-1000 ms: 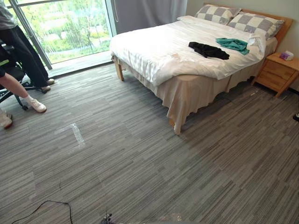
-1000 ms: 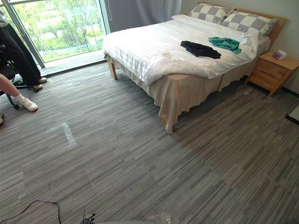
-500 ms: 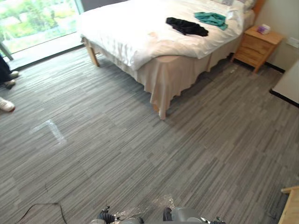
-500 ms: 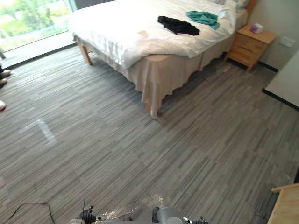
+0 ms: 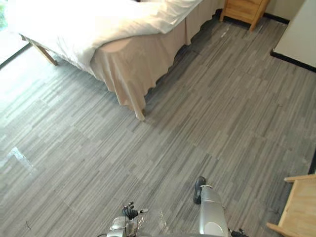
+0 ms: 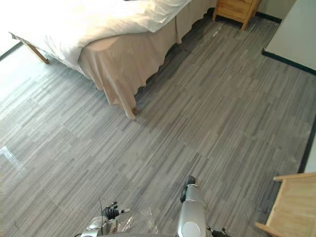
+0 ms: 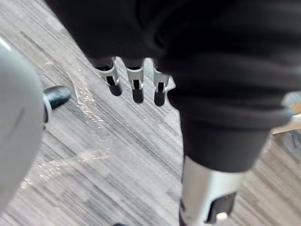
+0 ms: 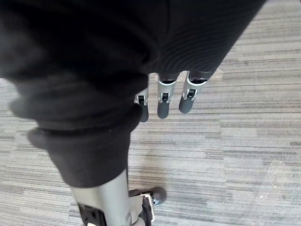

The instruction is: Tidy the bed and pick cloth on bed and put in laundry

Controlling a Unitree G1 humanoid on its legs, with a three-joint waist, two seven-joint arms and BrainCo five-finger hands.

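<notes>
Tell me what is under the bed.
A beige skirt hangs from the bed almost to the floor, hiding the space beneath. A wooden leg shows where the skirt ends.

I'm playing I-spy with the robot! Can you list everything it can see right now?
bed: one, white duvet over a beige skirt, far left.
nightstand: one, light wood, beside the bed at the far end.
carpet: grey, striped, across the whole floor.
tape mark: one, pale, on the carpet at the left.
white panel: one, dark lower edge, far right.
wooden furniture: one piece, light wood, near right; can't tell what it is.
left hand: silver fingers, dark tips, straight, holding nothing, above the carpet.
right hand: the same.
</notes>
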